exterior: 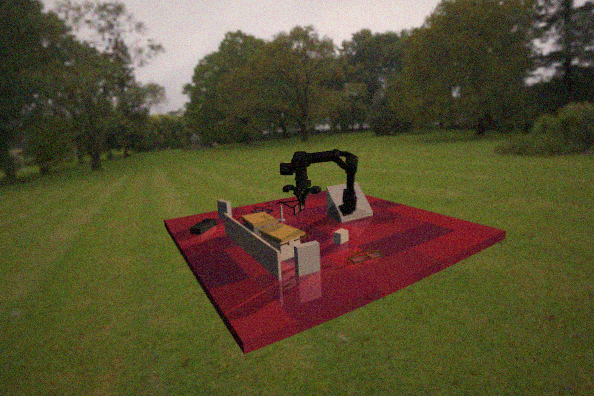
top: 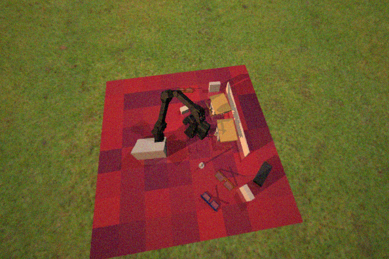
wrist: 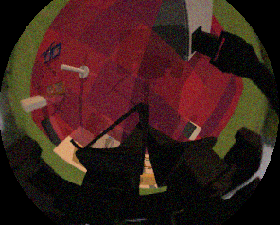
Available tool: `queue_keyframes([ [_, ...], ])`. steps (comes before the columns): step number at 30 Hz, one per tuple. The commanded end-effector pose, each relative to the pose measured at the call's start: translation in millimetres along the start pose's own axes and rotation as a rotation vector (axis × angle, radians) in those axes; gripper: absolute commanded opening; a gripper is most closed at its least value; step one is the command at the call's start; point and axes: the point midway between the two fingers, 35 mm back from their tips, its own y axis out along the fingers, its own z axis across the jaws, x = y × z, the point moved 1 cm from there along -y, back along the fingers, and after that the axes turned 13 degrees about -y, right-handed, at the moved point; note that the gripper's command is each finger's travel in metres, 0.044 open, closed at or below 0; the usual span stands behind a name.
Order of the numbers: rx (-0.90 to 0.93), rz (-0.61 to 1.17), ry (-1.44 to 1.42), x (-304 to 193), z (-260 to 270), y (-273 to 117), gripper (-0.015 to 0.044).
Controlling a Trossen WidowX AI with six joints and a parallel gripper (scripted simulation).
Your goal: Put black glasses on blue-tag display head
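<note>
My gripper [exterior: 302, 205] [wrist: 141, 125] is shut on the black glasses [wrist: 113, 127], which hang in the air from the fingertips. Their thin dark lines also show beside the fingertips in the exterior view. Which part the fingers pinch is unclear. Two display heads with flat tan tops stand in front of the white wall: one head [top: 220, 104] [exterior: 282, 233] is nearer the tall white box, the other head [top: 226, 130] [exterior: 259, 220] is farther from it. The gripper is above the mat on the arm's side of the heads. I cannot make out the blue tag in any view.
A long white wall [top: 239, 121] [exterior: 250, 245] runs behind the heads. A thin white post [exterior: 281, 213] [wrist: 73, 69] stands nearby. A tall white box [exterior: 307, 258], a small white block [exterior: 341, 236], a black case [top: 262, 174], blue glasses [top: 208, 199] and brown glasses [top: 224, 180] are around.
</note>
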Motion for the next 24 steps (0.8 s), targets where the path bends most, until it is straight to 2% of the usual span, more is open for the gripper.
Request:
queue_keyframes([
  [1,0.002,-0.004,0.002,17.3,17.5,-2.0,0.0],
  [24,0.004,-0.007,-0.001,132.3,88.2,0.4,0.0],
])
